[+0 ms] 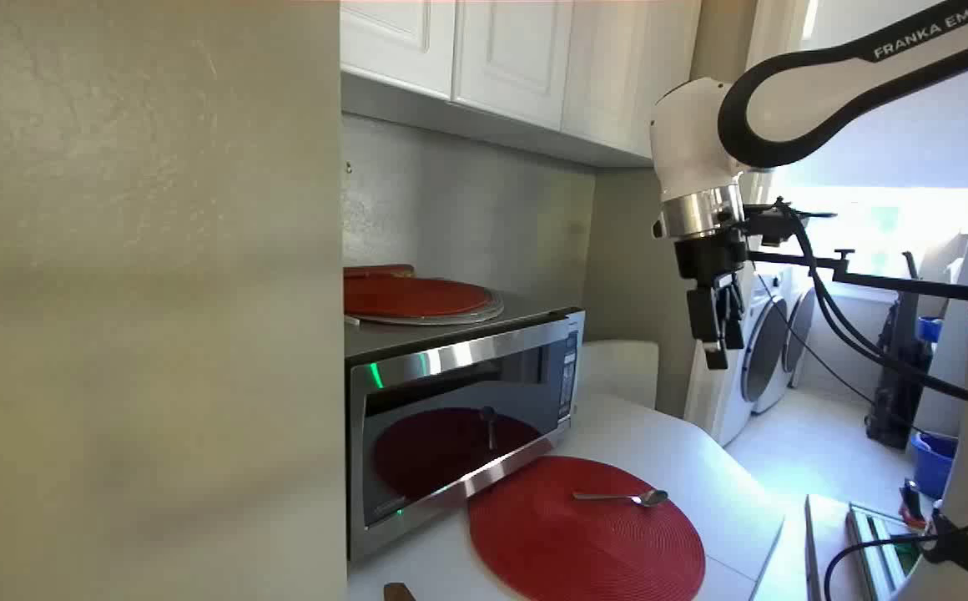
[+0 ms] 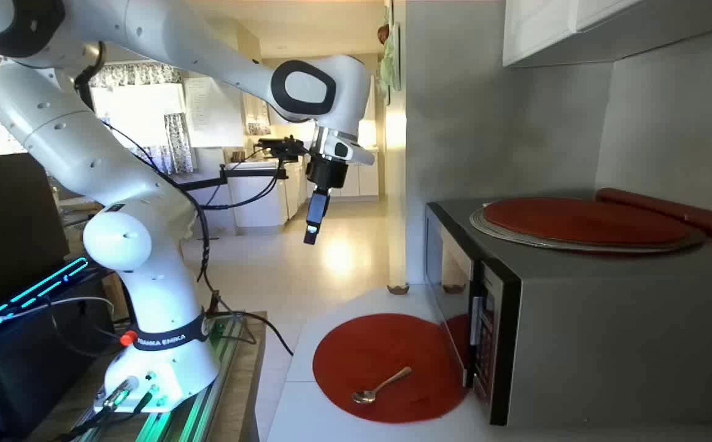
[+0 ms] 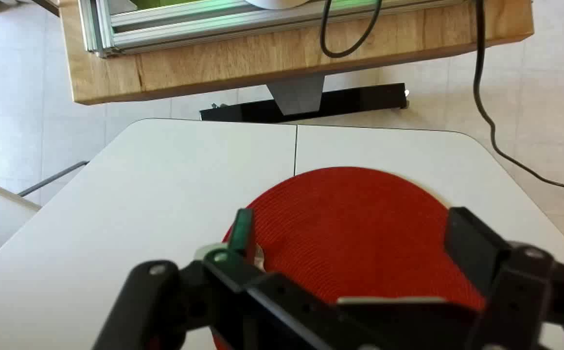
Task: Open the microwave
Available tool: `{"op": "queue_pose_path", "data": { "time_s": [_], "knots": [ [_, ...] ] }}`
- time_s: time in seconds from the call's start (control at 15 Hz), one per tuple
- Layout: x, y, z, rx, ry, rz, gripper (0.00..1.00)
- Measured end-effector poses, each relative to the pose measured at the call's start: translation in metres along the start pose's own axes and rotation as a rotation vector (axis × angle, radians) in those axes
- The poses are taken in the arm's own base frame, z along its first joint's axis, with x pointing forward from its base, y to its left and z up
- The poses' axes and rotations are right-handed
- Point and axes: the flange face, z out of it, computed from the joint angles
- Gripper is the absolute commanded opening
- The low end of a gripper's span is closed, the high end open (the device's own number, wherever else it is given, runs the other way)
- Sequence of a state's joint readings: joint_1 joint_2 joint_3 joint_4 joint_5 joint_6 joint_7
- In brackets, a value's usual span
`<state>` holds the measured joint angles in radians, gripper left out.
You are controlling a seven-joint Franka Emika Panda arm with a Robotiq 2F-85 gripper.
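Note:
The microwave stands on a white table, its wide dark glass door shut. In an exterior view its front shows, with a steel frame and a control panel at one end. In an exterior view its grey side shows. My gripper hangs in the air in front of the microwave, apart from it and higher than the table, in both exterior views. In the wrist view its fingers are wide apart and empty. The microwave is out of the wrist view.
A red round mat lies on the white table before the microwave, with a spoon on it. Red round mats lie on the microwave. White cabinets hang above. A wooden base borders the table.

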<state>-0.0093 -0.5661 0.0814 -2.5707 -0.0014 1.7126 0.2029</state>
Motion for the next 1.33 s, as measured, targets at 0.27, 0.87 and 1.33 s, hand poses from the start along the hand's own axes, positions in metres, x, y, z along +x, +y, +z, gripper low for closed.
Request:
{"op": "queue_pose_path", "data": {
  "time_s": [0.27,0.87,1.33],
  "knots": [
    [0.0,0.0,0.0,0.0,0.0,0.0,1.0],
    [0.028,0.004,0.005,-0.011,0.07,-0.036,1.0],
    [0.102,0.027,-0.002,0.012,0.208,-0.032,1.0]
  ]
}}
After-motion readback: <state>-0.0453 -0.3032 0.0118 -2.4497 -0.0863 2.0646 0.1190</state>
